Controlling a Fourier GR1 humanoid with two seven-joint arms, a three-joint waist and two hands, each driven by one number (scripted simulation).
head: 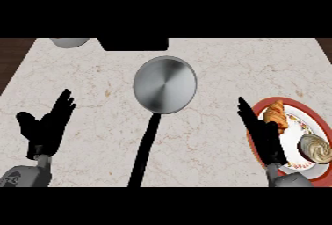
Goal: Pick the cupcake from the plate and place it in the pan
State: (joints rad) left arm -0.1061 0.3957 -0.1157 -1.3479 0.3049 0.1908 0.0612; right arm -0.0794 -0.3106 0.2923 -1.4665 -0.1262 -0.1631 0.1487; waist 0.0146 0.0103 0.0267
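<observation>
The cupcake (315, 148), in a dark wrapper with pale swirled frosting, sits on the near right part of a red-rimmed plate (304, 107) at the counter's right edge. A croissant (276, 115) lies on the plate's far left part. The grey pan (164, 84) rests in the middle of the counter, its long black handle (145, 147) running toward me. My right hand (262, 132) is open, fingers straight, edge-on just left of the plate and overlapping its rim. My left hand (45, 127) is open with fingers up at the lower left, far from the pan.
A grey bowl (69, 41) shows partly at the far left edge of the counter. A black block (133, 43) stands at the far edge behind the pan. Dark wood floor shows beyond the counter's left side.
</observation>
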